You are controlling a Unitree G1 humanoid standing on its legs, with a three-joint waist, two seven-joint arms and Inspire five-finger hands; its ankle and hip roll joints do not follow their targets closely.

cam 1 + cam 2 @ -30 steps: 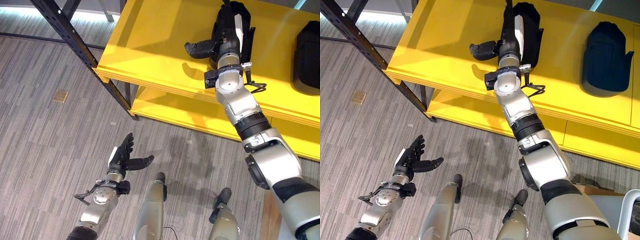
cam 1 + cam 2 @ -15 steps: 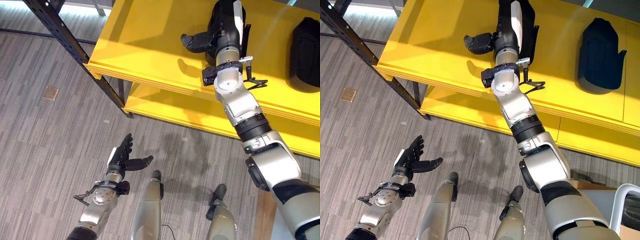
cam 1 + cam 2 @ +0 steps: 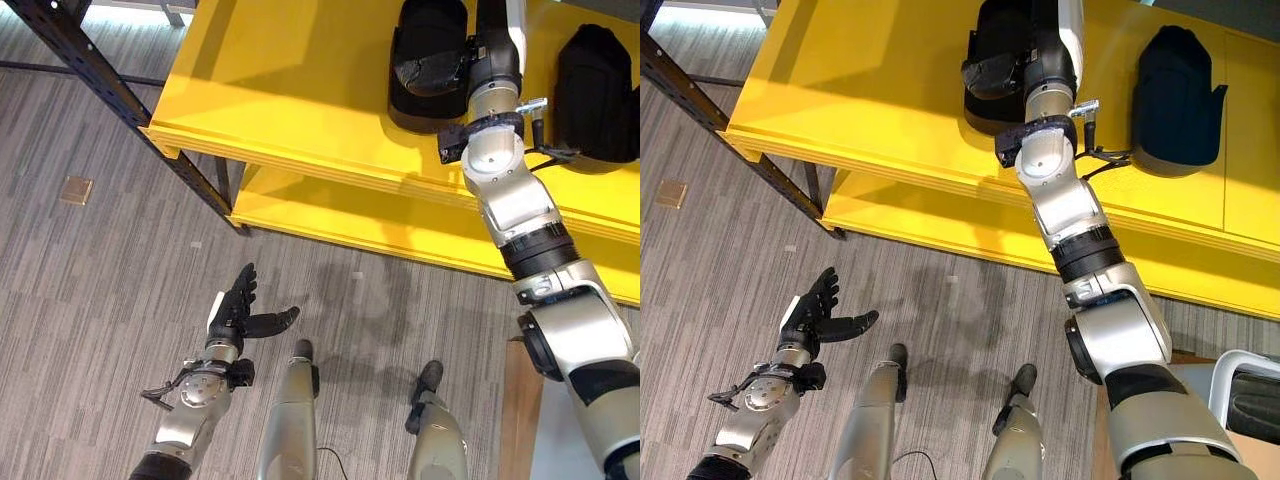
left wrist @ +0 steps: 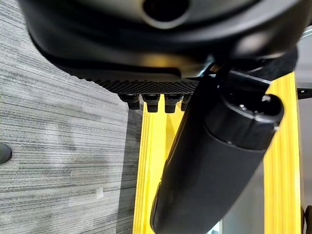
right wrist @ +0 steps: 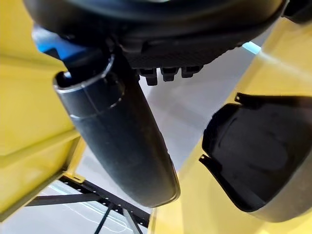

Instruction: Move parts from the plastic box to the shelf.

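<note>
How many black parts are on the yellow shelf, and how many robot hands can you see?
Black parts on the yellow shelf: 2, the black part by the right hand and the second black part beside it
Robot hands: 2, the left hand and the right hand
Yellow shelves: 2
Total: 6
</note>
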